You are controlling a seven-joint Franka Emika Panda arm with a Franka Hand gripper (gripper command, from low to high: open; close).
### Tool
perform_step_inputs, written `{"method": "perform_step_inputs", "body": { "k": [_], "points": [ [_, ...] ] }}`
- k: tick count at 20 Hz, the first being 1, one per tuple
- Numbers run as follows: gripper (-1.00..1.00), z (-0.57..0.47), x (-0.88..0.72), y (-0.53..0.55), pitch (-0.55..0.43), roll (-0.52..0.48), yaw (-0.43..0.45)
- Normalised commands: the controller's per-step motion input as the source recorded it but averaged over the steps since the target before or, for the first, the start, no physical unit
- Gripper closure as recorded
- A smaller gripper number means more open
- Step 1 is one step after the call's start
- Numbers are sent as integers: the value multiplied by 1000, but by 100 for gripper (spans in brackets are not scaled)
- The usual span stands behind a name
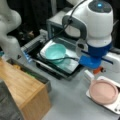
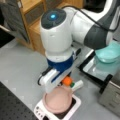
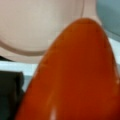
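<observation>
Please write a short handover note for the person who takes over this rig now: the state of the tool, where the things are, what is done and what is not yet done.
Tool: shut on the orange carrot-like object, well above the pink pan.
Pink pan: sits on a white hot plate on the grey table.
Teal bowl: in the dark tray, away from the tool.
Wooden box: at a front view's left.
Done: the orange object is lifted.
Left: it is not yet on any surface.

Both front views are soft and evenly lit, with faint shadows; up close, the smooth orange rounded object blurs, showing a pale glare streak.
</observation>
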Motion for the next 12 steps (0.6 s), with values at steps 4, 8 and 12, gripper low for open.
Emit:
{"method": "perform_step_inputs", "body": {
  "k": [4,8,12],
  "points": [
    [100,-105,-896,-31,-175,-73,-167],
    [100,-132,-875,-67,-204,-87,-143],
    [100,-158,-566,-75,-236,-86,-99]
  ]
}}
